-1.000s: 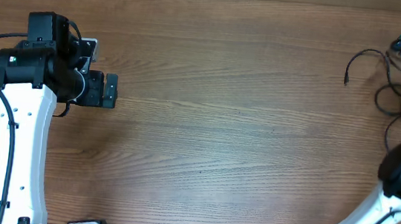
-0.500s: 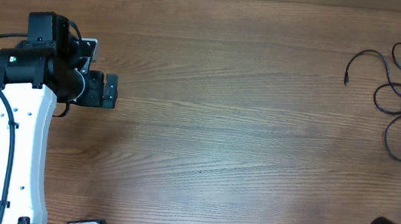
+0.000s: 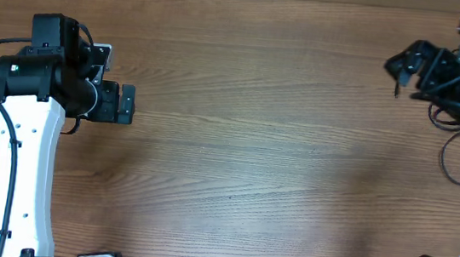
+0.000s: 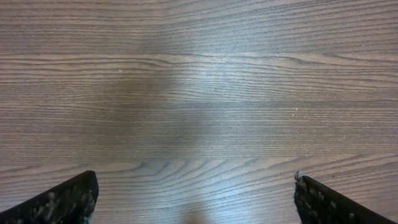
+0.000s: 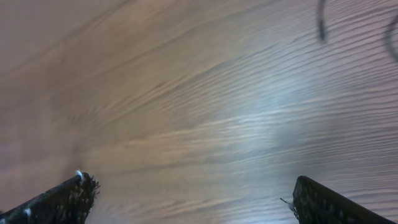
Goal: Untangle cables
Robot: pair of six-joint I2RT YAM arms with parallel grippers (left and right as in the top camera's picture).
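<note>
Swung back in above the tabletop (image 3: 254, 148) with the right arm (image 3: 442, 69), off at the frame's edge half a second ago; no shift in the left arm (image 3: 38, 83). Right jaws wide apart, clamped on nothing, only bare wood between them in the blurred wrist view. Left jaws likewise apart and empty, well away. Cables (image 3: 445, 158) lying in loose overlapping loops by the right edge, partly hidden under the arm, a free end (image 5: 321, 25) just ahead. Probably the retreat, no strand held. Next: hold the right hand up, open and empty, leaving the cables lying.
</note>
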